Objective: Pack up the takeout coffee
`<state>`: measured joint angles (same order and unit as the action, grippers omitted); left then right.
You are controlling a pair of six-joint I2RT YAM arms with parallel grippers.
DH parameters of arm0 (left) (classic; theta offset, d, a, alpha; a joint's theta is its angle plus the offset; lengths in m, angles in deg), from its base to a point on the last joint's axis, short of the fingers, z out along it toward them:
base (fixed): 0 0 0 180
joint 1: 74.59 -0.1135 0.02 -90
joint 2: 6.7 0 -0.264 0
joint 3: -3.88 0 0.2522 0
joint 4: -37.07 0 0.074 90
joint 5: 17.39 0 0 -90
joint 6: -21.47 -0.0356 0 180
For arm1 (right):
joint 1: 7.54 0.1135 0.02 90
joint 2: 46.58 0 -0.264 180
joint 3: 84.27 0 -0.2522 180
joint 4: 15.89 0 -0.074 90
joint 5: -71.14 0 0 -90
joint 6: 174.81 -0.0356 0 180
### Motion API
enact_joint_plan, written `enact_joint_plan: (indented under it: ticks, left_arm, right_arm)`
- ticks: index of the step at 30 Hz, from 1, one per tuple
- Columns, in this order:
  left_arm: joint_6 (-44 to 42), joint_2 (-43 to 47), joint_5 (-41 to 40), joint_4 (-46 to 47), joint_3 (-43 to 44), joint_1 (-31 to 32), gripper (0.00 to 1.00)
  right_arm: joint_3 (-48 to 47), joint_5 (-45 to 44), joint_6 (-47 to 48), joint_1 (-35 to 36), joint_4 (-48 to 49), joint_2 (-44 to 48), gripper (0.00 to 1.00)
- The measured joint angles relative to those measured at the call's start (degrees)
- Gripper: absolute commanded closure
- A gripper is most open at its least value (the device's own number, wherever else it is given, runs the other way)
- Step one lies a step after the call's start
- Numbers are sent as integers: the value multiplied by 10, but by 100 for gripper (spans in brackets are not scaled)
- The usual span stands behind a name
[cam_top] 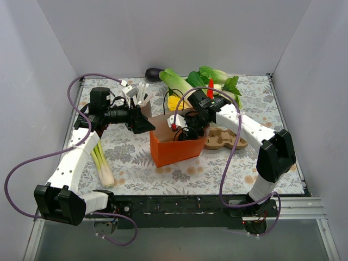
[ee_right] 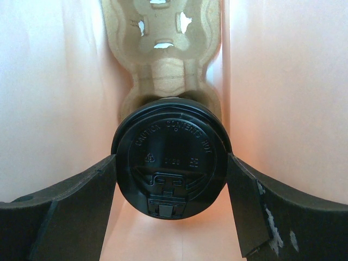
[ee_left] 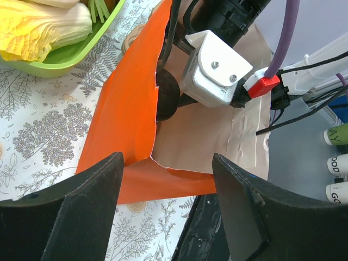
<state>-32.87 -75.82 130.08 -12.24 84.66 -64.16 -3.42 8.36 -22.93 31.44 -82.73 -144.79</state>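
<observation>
The left gripper [ee_left: 167, 163] hangs with its fingers spread and empty at the 9 o'clock rim of the orange bag [cam_top: 174, 151]. I'd guess it is there to steady the mouth. The right gripper [ee_right: 171, 159] reaches down inside the bag, closed on the takeout coffee [ee_right: 173, 141], with a finger against each side of its black lid [ee_right: 171, 179], presumably to lower it upright. Beyond the cup at 12 o'clock, a pulp tray [ee_right: 163, 70] lies between the bag walls. The lid hides the cup body, so I can't tell whether it is seated in the nearest well. In the overhead view the right arm [cam_top: 239, 122] covers the cup only partly.
</observation>
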Motion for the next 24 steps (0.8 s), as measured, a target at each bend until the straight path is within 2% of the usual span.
enact_joint_plan:
  ticks: [8, 11, 13, 14, 16, 18, 20, 21, 22, 24]
  left_arm:
    - [-1, 0, 1, 0, 0, 0, 34]
    - [-1, 0, 1, 0, 0, 0, 34]
    - [-1, 0, 1, 0, 0, 0, 34]
    - [-1, 0, 1, 0, 0, 0, 34]
    - [-1, 0, 1, 0, 0, 0, 34]
    - [-1, 0, 1, 1, 0, 0, 34]
    - [-1, 0, 1, 2, -2, 0, 34]
    - [-1, 0, 2, 4, -2, 0, 34]
    - [0, 0, 2, 5, -3, 0, 34]
    - [0, 0, 3, 9, -6, 0, 34]
  right_arm:
    - [0, 0, 0, 0, 0, 0, 99]
    - [0, 0, -1, 0, 1, 0, 91]
    - [0, -1, -2, 0, 2, 0, 82]
    - [0, -1, -2, 0, 2, 0, 71]
    - [0, -1, -3, 0, 2, 0, 56]
    - [0, -2, -4, 0, 2, 0, 52]
    - [0, -2, -5, 0, 2, 0, 40]
    - [0, -3, -6, 0, 3, 0, 26]
    - [0, -3, -7, 0, 3, 0, 19]
    - [0, -4, -9, 0, 4, 0, 12]
